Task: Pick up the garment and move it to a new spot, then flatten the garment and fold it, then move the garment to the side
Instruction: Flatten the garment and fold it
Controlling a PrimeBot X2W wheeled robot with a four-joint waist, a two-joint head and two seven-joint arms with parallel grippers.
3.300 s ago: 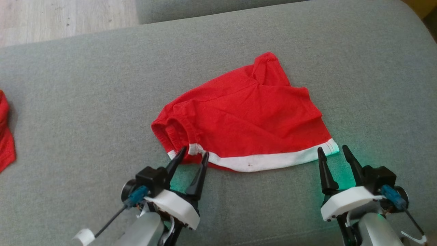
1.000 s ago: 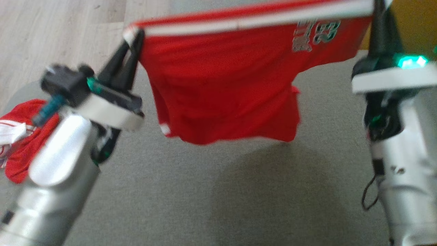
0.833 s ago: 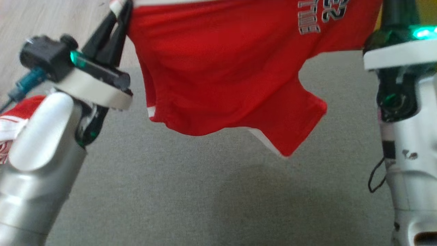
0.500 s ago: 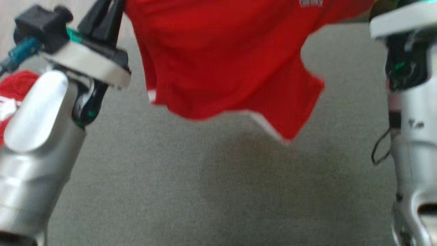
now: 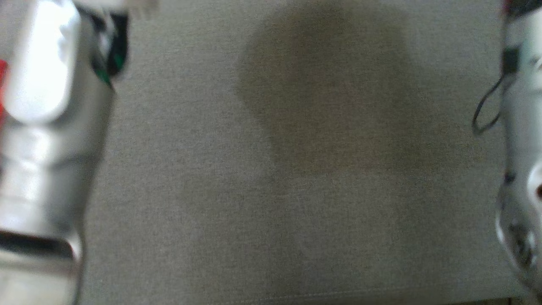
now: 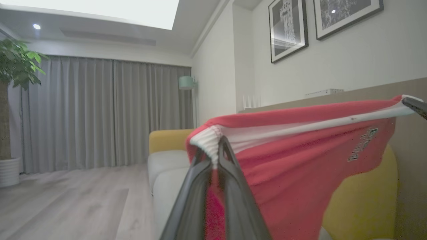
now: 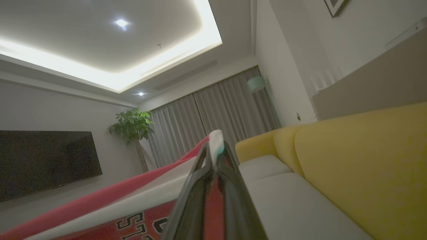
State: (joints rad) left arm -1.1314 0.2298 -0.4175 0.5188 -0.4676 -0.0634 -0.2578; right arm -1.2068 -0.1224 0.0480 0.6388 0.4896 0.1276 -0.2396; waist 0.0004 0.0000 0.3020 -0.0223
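The garment (image 6: 293,160) is red with a white ribbed band and dark lettering, and it hangs stretched in the air between both grippers. In the left wrist view my left gripper (image 6: 215,151) is shut on one white corner of the band, and the tip of the other gripper (image 6: 415,106) holds the far corner. In the right wrist view my right gripper (image 7: 215,148) is shut on the white corner, and the garment (image 7: 100,203) runs down to the lower left. The head view has my pale left forearm (image 5: 46,127) and right forearm (image 5: 521,140) at its edges.
A grey seat cushion (image 5: 271,220) lies below, with a dark shadow (image 5: 330,84) on it. A sliver of another red cloth (image 5: 2,84) sits at the far left. A yellow sofa back (image 7: 360,166), grey curtains (image 6: 100,113), a potted plant (image 7: 131,126) and a dark screen (image 7: 46,160) stand around.
The garment lay flat on the cushion, then both shut grippers lifted it by the white band. It has kept rising and has left the top of the head view; only the forearms remain.
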